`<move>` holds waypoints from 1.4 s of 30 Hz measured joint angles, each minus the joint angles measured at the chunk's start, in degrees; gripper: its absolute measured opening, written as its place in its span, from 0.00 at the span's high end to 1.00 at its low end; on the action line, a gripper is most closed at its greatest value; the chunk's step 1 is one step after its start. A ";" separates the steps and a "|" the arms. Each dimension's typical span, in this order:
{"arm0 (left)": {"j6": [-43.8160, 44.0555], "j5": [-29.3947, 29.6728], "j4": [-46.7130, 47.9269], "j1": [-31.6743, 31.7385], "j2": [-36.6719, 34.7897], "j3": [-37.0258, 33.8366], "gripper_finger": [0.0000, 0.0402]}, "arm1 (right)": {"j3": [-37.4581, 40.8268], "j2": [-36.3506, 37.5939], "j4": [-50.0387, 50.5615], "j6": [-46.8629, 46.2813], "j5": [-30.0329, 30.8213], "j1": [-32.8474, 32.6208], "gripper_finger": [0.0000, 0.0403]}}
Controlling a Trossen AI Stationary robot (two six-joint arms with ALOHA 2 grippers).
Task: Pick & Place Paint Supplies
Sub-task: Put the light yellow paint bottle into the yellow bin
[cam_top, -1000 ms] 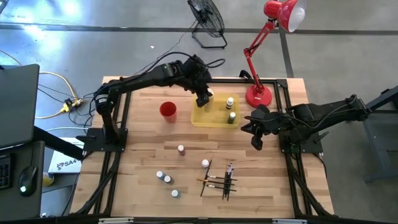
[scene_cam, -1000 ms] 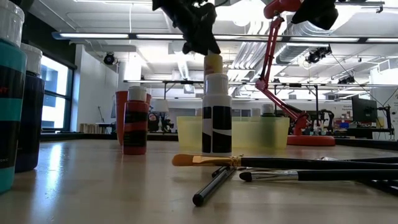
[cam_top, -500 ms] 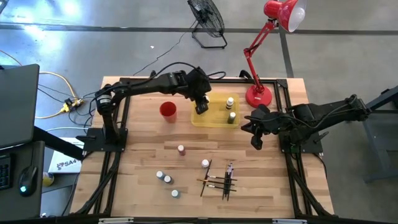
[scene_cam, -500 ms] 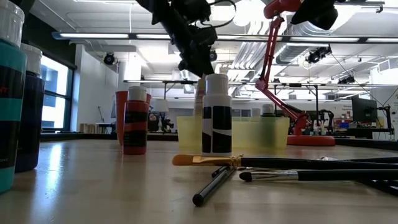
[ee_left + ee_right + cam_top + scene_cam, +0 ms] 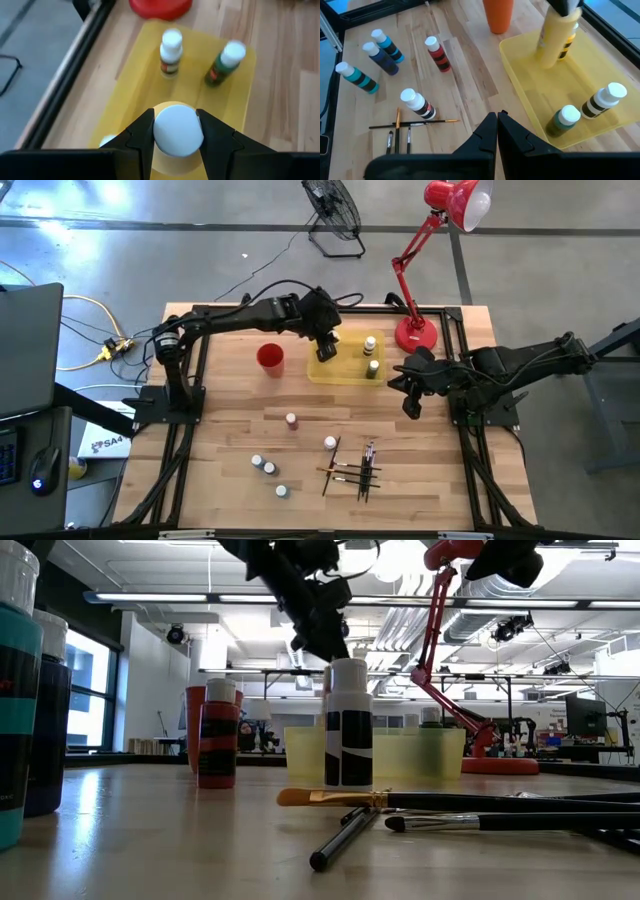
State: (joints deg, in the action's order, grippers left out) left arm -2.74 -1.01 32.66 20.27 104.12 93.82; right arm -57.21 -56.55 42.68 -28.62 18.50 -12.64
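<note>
Left claw [image 5: 175,131] gripping yellow bottle [image 5: 557,36], lowered into tray [image 5: 345,371] since a second ago. Release pending. Right claw [image 5: 497,121] closed, idle beside tray.

Left arm is stretched out across the far side of the table, wrist bent down, and the left gripper [image 5: 325,350] has its two fingers [image 5: 142,132] clamped on either side of a yellow bottle [image 5: 555,37] by its white cap. Right arm is just parked folded up by the right edge, with the right gripper [image 5: 411,408] pinched completely together and holding nothing.
</note>
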 joint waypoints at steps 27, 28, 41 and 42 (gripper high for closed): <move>0.00 -1.38 -7.68 0.47 5.90 0.03 0.71 | 0.00 0.00 -0.09 -0.04 1.17 0.01 0.99; 0.02 -1.39 -8.23 0.50 6.33 0.04 0.71 | 0.00 0.00 -0.09 -0.01 1.28 0.01 0.99; 0.02 -2.48 -9.25 0.37 7.48 0.20 0.71 | 0.00 0.00 -0.09 0.26 1.30 0.02 0.99; 0.02 -2.49 -9.23 0.48 7.48 0.20 0.71 | 0.00 0.00 -0.09 0.25 1.30 0.02 0.99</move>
State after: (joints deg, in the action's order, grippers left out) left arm -2.72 -3.50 23.43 20.75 111.59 94.02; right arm -57.21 -56.55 42.59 -28.38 19.79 -12.62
